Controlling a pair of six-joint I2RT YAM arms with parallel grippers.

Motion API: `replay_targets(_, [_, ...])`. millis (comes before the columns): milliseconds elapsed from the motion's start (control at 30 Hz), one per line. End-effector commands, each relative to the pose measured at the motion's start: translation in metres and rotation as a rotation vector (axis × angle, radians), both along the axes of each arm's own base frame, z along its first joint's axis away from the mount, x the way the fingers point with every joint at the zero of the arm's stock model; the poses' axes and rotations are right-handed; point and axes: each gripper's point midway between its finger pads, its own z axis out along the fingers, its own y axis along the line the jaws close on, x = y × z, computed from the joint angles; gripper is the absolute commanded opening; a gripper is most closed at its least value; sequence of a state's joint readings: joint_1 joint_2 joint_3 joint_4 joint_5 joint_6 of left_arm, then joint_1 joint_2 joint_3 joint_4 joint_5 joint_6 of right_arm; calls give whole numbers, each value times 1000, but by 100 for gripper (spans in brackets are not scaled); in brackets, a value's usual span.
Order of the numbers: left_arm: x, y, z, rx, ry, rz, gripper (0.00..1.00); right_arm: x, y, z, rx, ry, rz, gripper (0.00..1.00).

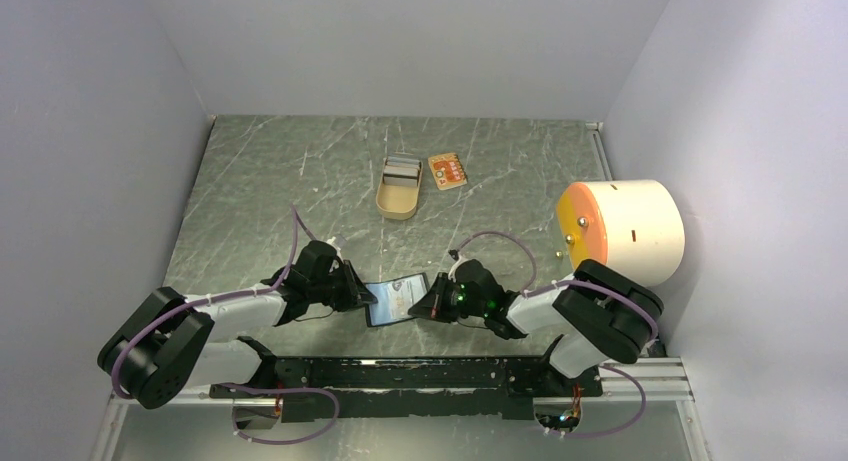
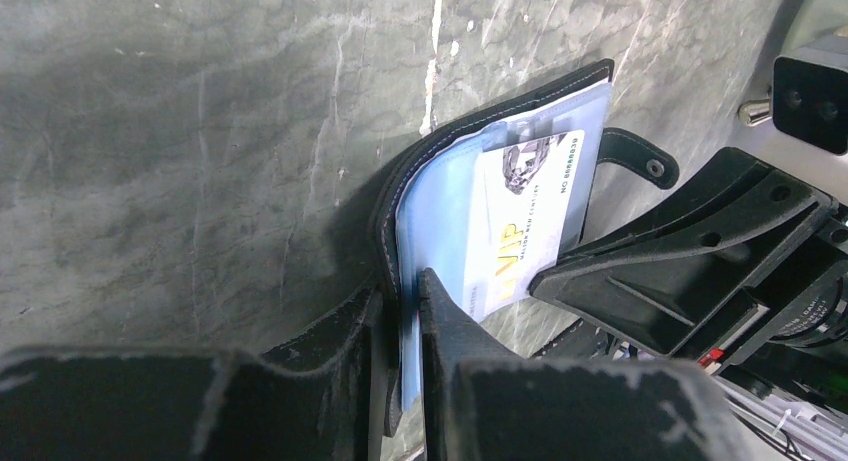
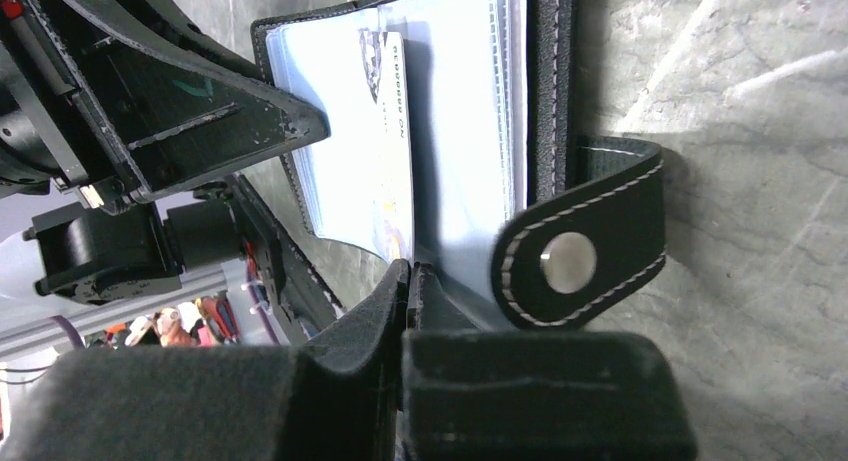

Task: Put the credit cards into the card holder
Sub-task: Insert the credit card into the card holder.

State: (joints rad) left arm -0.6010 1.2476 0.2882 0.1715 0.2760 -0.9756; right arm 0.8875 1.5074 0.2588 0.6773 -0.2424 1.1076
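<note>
1. Top view. The table [image 1: 260, 181] is grey-green with a marbled look and pale scratches. Plain pale walls [image 1: 100, 81] close it in on three sides.
2. The card holder [image 1: 397, 299] lies open near the front edge, between the left gripper [image 1: 364, 297] and the right gripper [image 1: 430, 303].
3. Further back stands a tan tin [image 1: 397, 196]. A tan-orange card [image 1: 447, 170] lies flat just beside it.
4. A white drum with an orange face [image 1: 625, 231] sits against the right-hand wall.
5. Left wrist view. The left gripper [image 2: 402, 293] is pinched tight on the card holder [image 2: 425, 171] at its stitched edge. The blue lining faces up, and the marbled table [image 2: 200, 161] shows beyond it.
6. A pale card [image 2: 520, 221] printed "VIP" lies on the clear sleeves, with the right gripper [image 2: 545, 279] at its end.
7. Right wrist view. The right gripper [image 3: 408, 273] has its fingers pressed together, apparently on the end of the pale card [image 3: 385, 131].
8. The snap tab [image 3: 585, 261] sticks out over the table [image 3: 740, 131].
</note>
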Motion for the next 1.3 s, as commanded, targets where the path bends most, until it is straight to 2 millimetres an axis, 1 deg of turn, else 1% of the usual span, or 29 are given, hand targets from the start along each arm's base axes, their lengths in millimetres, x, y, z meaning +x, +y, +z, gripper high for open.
replay_targets(0, [4,-5,6,-20,-26,-21,20,-8,-1,-10,-38,21,30,0])
replay_targets(200, [7,-7,10,-17,-36,-30,20,-9,5,-9,-44,21,70,0])
replay_targets(333, [7,-6,8,-8,-31,-35,20,-13,0,-13,-68,33,81,0])
replay_targets(433, [7,-6,8,-10,-35,-35,20,-11,-3,-12,-87,14,84,0])
replay_targets(500, [6,-8,10,-22,-40,-42,20,-11,1,-12,-93,5,113,0])
replay_targets(533, [7,-9,12,-27,-44,-43,21,-12,3,-13,-106,8,136,2])
replay_targets(600, [6,-10,13,-41,-44,-46,23,-10,7,-14,-115,5,156,15])
replay_targets(633, [5,-12,14,-50,-42,-51,25,-10,8,-13,-115,1,159,18])
replay_targets(767, [3,-13,18,-66,-41,-60,28,-1,0,-5,-166,-46,126,35])
replay_targets(867, [2,-14,23,-85,-51,-59,30,4,-7,1,-185,-64,110,40])
replay_targets(1033, [0,-21,31,-151,-63,-76,31,14,-9,10,-201,-100,97,41])
replay_targets(1067, [0,-22,31,-157,-66,-77,30,16,-7,13,-193,-109,96,41])
replay_targets(1100, [0,-23,31,-163,-66,-79,27,17,-4,16,-171,-123,97,42])
replay_targets(1167, [-1,-24,31,-172,-64,-85,21,20,1,17,-148,-131,97,43])
replay_targets(1267, [-2,-25,33,-182,-67,-87,21,27,8,15,-158,-133,103,46])
